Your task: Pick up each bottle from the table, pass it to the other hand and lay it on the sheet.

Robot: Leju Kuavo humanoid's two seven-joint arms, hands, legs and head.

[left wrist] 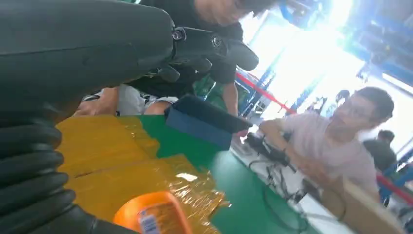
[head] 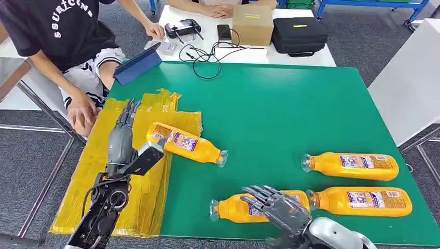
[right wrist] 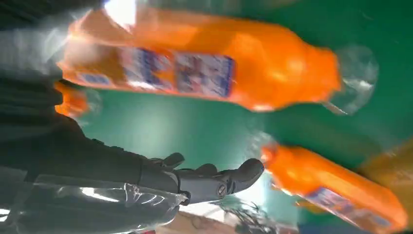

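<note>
Bottles of orange drink lie on their sides, four in all. One bottle (head: 186,143) rests half on the yellow sheet (head: 129,207), its base on the crinkled plastic and its clear cap end out on the green table top (head: 290,104). A second bottle (head: 238,209) lies near the front edge, partly under the right hand (head: 277,207). Two more lie toward the right: the rear right bottle (head: 353,165) and the front right bottle (head: 363,202), one just behind the other, caps pointing left.

The right hand hovers over the second bottle with its fingers spread and curved, holding nothing; in the right wrist view the fingers (right wrist: 214,180) stand clear of the bottle. The left hand (head: 122,136) is stretched flat over the yellow sheet, fingers straight and together, empty, just beside the base of the first bottle.

The sheet covers the left front part of the green top and hangs over its left edge. Behind the green top stands a white table (head: 311,56) carrying a cardboard box (head: 252,25), a black case (head: 299,35), a controller (head: 182,27), a phone (head: 224,32) and loose black cables (head: 205,56). A blue tablet cover (head: 137,64) leans at the green top's far left corner. A person in a black shirt (head: 57,31) sits at the left, one hand (head: 81,110) near the sheet; another person's hands rest at the far table. The floor is grey carpet (head: 21,155).
</note>
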